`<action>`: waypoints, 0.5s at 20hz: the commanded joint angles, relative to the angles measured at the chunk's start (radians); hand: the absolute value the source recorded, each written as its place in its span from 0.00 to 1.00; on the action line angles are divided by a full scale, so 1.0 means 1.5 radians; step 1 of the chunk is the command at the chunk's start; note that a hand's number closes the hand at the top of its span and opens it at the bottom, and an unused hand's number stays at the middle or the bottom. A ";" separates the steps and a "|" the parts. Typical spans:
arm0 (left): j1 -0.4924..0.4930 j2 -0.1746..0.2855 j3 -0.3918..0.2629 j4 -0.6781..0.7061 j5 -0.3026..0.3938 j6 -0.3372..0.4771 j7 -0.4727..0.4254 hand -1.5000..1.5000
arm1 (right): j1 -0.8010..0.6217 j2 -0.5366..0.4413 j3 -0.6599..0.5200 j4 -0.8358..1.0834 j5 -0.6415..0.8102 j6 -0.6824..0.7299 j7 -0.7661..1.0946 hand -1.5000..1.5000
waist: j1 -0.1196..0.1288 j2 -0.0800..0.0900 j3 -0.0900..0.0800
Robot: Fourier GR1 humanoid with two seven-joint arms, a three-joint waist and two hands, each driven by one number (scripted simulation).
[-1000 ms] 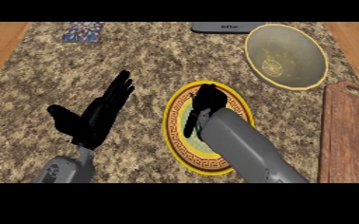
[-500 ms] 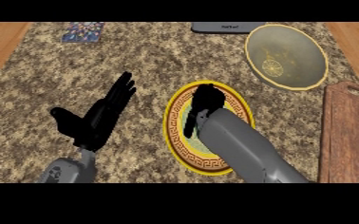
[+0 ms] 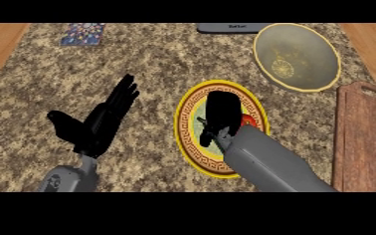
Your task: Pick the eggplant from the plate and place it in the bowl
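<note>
Over the round, gold-rimmed plate (image 3: 183, 129) on the speckled stone counter (image 3: 147, 64), the right hand (image 3: 220, 112) is being held, its grip impossible to tell, hiding the eggplant; the left hand (image 3: 99, 127) is being held flat open.

A plate (image 3: 181, 129) sits mid-counter (image 3: 154, 59), the right robot hand (image 3: 220, 114) over it and the left robot hand (image 3: 103, 122) to its left. A bowl (image 3: 308, 45) stands behind-right of the plate, and a cutting board (image 3: 357, 134) lies at the counter's right edge.
</note>
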 commanded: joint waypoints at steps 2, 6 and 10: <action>0.017 -0.012 -0.012 -0.010 -0.022 0.005 -0.005 0.50 | 0.043 -0.059 0.011 -0.173 0.081 0.006 0.055 1.00 | 0.000 0.002 0.000; 0.004 -0.019 0.003 0.027 -0.019 -0.002 -0.024 0.50 | 0.032 -0.085 -0.036 -0.341 0.088 0.049 0.107 1.00 | -0.008 0.001 0.000; 0.017 -0.011 0.000 -0.015 -0.021 0.009 0.009 0.50 | -0.023 -0.121 -0.092 -0.448 0.114 0.125 0.160 1.00 | -0.008 -0.003 0.000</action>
